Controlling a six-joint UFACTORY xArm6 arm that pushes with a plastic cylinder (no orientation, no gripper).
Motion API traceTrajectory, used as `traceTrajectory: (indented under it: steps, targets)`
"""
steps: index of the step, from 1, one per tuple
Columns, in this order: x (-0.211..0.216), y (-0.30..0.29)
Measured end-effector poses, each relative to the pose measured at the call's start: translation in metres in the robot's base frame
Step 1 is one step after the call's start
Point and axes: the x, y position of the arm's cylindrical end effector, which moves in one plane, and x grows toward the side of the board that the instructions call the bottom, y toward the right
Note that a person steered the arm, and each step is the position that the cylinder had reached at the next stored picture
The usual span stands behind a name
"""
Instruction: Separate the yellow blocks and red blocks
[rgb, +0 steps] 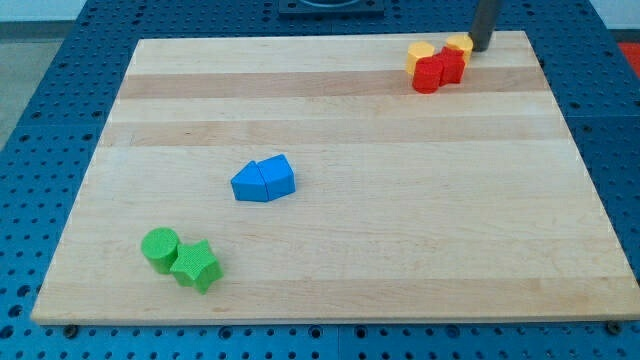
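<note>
Two yellow blocks (421, 51) (459, 44) and two red blocks (429, 74) (452, 66) sit bunched together, touching, near the board's top right corner. The yellows lie toward the view's top, the reds just below them. Their exact shapes are hard to make out. My tip (480, 47) comes down from the view's top edge and stands right against the right side of the right yellow block.
Two blue blocks (263, 180) lie joined near the board's middle left. A green cylinder (160, 247) and a green star (196, 266) touch at the bottom left. The wooden board (400, 220) rests on a blue perforated table.
</note>
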Motion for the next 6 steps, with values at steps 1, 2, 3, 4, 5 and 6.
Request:
traceTrajectory:
  steps: [1,2,3,4,5,6]
  targets:
    - [0.006,-0.026]
    - [0.011,-0.024]
    - [0.011,0.013]
    - [0.011,0.013]
    - [0.023,-0.024]
    - [0.044,-0.087]
